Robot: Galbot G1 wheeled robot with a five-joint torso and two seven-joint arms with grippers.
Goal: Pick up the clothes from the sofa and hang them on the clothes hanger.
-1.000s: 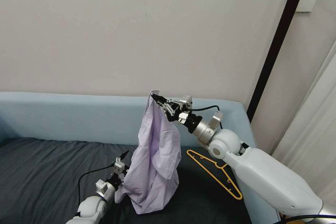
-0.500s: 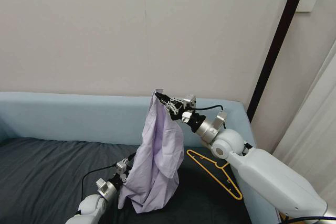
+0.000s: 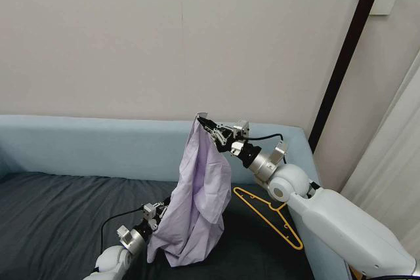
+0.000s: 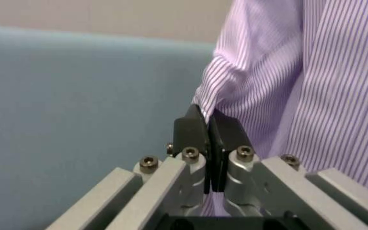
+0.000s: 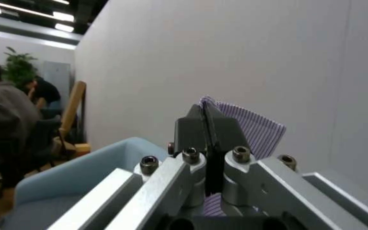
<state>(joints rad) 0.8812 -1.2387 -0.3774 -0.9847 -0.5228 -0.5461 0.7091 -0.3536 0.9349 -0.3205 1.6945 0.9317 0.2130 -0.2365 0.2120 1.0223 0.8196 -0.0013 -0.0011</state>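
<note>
Head view: right gripper pinches the shirt by its top edge, high over the sofa; left gripper is clamped tight on fabric lower down.

**Open air above the raised gripper; cloth and hanger below**

The right gripper, pinched on the top of a lilac shirt, has open air above it and ahead of it up to the plain wall. Straight below it the hanging shirt fills the space down to the dark seat cushion. Under its arm an orange hanger lies flat. The left gripper, clamped on the shirt's left side, has bare cushion on its outer side and the blue backrest beyond.
</note>
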